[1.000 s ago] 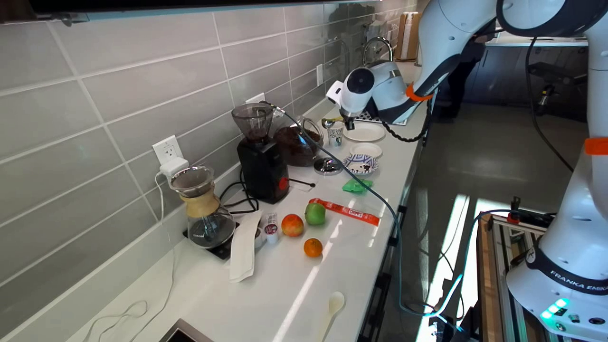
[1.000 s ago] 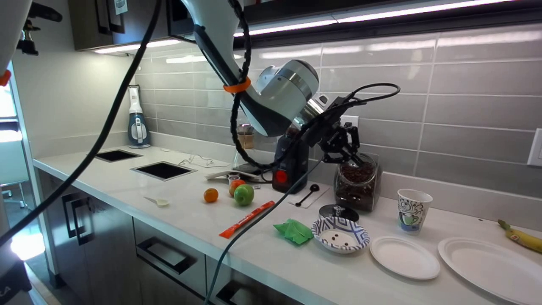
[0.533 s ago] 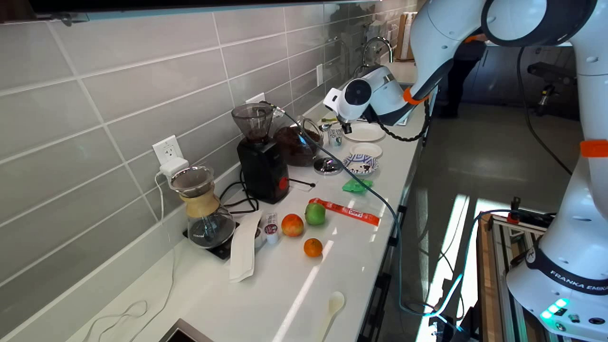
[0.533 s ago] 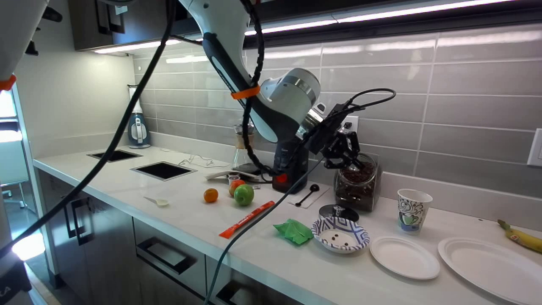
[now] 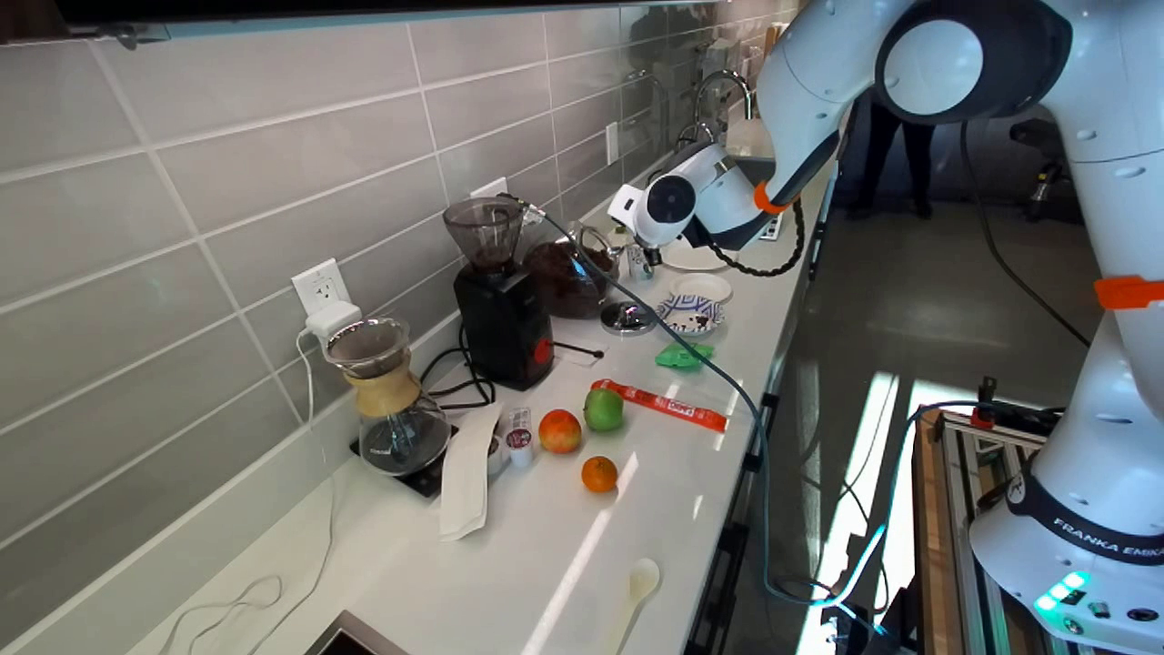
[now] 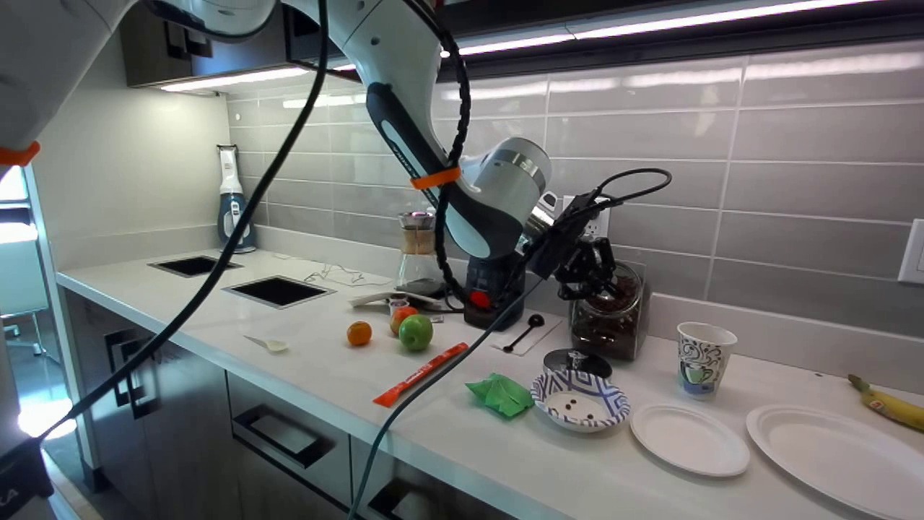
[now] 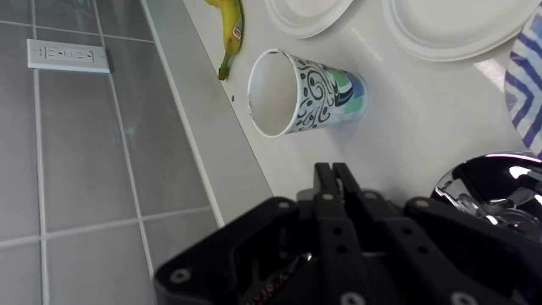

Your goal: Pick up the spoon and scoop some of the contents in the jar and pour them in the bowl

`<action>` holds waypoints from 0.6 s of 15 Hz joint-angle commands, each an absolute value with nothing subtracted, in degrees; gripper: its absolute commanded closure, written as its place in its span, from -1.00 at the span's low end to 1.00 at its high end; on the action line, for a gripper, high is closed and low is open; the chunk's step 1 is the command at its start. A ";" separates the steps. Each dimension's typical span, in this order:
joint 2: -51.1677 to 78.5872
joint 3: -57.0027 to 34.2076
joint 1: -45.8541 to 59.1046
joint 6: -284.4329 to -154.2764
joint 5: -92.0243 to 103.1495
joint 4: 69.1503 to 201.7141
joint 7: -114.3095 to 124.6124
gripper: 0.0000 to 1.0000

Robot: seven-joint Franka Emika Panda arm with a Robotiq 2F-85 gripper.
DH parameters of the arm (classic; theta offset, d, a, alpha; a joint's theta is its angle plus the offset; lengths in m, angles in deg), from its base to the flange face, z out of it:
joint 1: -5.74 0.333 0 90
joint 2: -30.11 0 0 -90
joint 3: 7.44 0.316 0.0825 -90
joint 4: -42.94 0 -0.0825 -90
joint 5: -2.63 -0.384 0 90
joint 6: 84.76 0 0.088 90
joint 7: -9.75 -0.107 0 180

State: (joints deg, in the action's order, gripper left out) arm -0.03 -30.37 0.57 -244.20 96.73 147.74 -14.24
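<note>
Cream-coloured and slim, a plain spoon [image 6: 271, 344] lies at the left of your worktop [image 6: 310, 361], well apart from the job. Past the round green apple [image 6: 416, 332] comes a small black scoop [image 6: 534, 321] on a flat pale sheet [image 6: 550, 333], idle. Next is your target, the round white bowl [image 6: 611, 404] with blue zigzag patterning, a shiny dark round lid [image 6: 577, 360] just beside it. A few dark specks [image 6: 590, 417] sit in the bowl, so you have perhaps delivered a little, with most of the pouring left. Your black two-fingered hand [image 7: 334, 176] leans at the mouth of the clear glass jar [image 6: 635, 325], over its dark brown contents [image 6: 600, 339] (coffee beans, at a guess). In the wrist view its fingertips are drawn together, and the thin bright sliver between them looks like the handle of a metal spoon [image 7: 340, 185]: your picking up seems done, your scooping under way. Whether the spoon is inside the jar or loaded, you cannot tell. Lifting, carrying and pouring would remain; the white paper cup [image 6: 705, 361] with swirly print, farther right, should be out of your way.
</note>
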 commanded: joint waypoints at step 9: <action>-9.30 -29.66 0.87 -243.95 99.93 138.14 -21.07 0.98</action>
